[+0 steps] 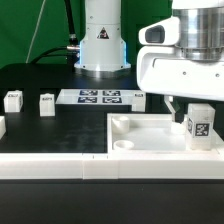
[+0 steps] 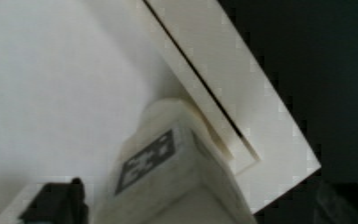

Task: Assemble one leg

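1. The leg (image 1: 198,126) stands upright in the tabletop (image 1: 140,145), at its corner on the exterior view's right, tag facing the camera.
2. The gripper (image 1: 183,104) is lowered around the leg, its jaws spread wide and holding nothing.
3. 2 more small white posts (image 1: 47,102) stand on the black bench (image 1: 50,125) at the exterior view's left.
4. The marker board (image 1: 100,97) lies farther back.
5. The wrist view shows the leg's tag (image 2: 147,163) beside the tabletop's raised rim (image 2: 229,90).
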Controlling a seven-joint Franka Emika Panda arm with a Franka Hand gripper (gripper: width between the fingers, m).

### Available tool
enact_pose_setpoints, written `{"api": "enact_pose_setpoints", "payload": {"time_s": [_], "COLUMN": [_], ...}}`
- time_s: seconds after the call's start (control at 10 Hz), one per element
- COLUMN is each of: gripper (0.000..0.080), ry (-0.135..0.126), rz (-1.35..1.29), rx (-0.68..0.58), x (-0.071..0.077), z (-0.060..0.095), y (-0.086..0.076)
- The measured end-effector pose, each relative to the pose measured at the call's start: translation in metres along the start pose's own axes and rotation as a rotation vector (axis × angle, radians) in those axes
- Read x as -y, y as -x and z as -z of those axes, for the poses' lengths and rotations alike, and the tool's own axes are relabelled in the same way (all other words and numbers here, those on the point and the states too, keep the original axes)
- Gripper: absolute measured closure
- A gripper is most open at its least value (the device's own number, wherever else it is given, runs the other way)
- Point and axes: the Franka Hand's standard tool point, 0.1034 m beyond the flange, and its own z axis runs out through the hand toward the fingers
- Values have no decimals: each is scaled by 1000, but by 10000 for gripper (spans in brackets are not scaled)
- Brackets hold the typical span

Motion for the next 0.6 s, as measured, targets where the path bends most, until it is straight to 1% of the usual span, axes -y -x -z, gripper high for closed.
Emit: {"api": "enact_pose_setpoints", "payload": {"time_s": [0.1,0.2,0.3,0.4,0.5,0.6], "gripper": [150,150,150,154,154,322], "ry": [22,56,71,71,70,70], "rz": [138,264,326,403,383,382], "rx": [2,-1,-8,-5,-6,-6], "x": [0,0,0,-1,-1,-1], "z": [3,6,7,6,6,6], "y": [-1,-2,-2,-3,-3,-3]}}
